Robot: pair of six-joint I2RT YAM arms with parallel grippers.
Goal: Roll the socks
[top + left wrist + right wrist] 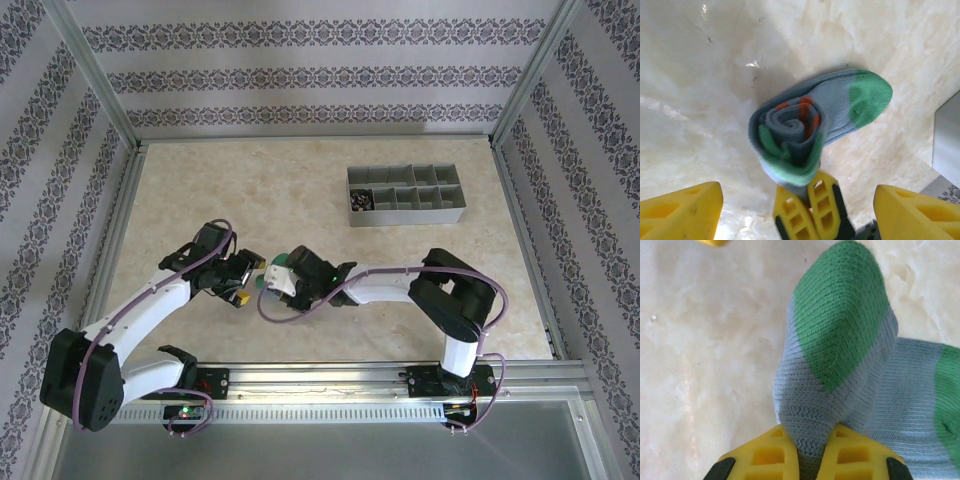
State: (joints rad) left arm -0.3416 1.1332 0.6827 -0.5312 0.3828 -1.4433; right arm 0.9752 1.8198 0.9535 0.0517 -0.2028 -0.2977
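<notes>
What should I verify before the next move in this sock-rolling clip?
1. Right tool shut on the sock: ok, it pinches the roll's edge.
2. Left tool open and off the sock: ok.
3. Coils in place: ok, the spiral shows in the left wrist view.
4. Roll complete: not ok, the green toe lies flat on the table.
5. Tray apart from the sock: ok.

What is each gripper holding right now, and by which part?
Right gripper pinches the grey-blue sock by its rolled-up end; left gripper is open, holding nothing.
</notes>
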